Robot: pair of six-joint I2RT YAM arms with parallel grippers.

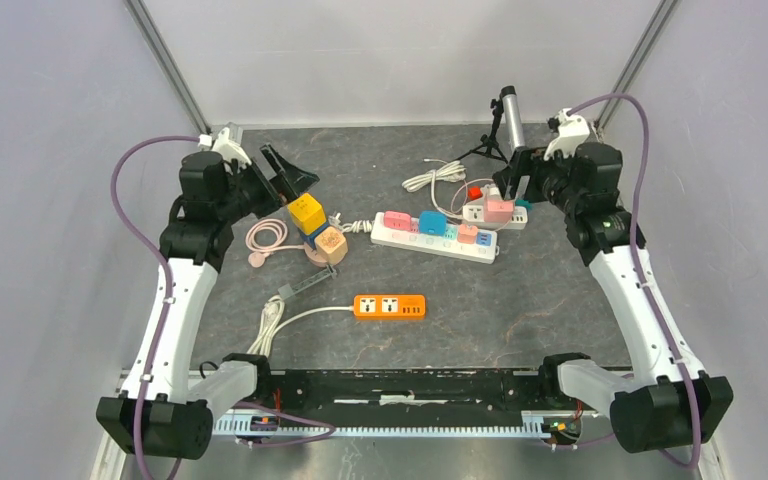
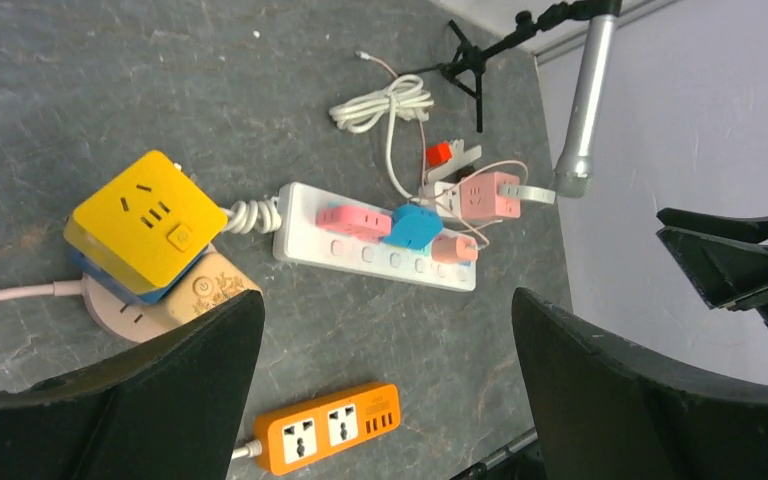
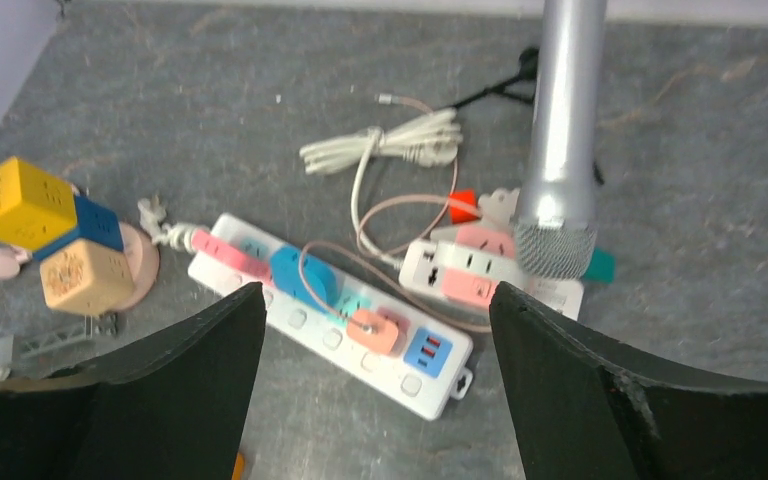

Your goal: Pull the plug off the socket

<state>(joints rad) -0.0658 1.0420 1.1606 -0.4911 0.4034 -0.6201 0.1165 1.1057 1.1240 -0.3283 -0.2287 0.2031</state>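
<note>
Right gripper point(image 3: 375, 385) spread above white strip point(image 3: 310, 325) | left gripper point(image 2: 390, 385) spread, aloft

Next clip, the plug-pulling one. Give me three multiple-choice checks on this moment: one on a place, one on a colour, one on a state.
1. Where does the orange power strip lie relative to the white power strip?
A) farther back
B) nearer the arm bases
C) on top of it

2. The top cube of the stack by the left gripper is:
A) green
B) red
C) yellow

3. The left gripper and the right gripper are:
A) both open and empty
B) both shut
C) left shut on a plug

Key:
1 B, it sits lower in the top view.
2 C, its faces are yellow.
3 A, each wrist view shows the fingers spread and holding nothing.
</note>
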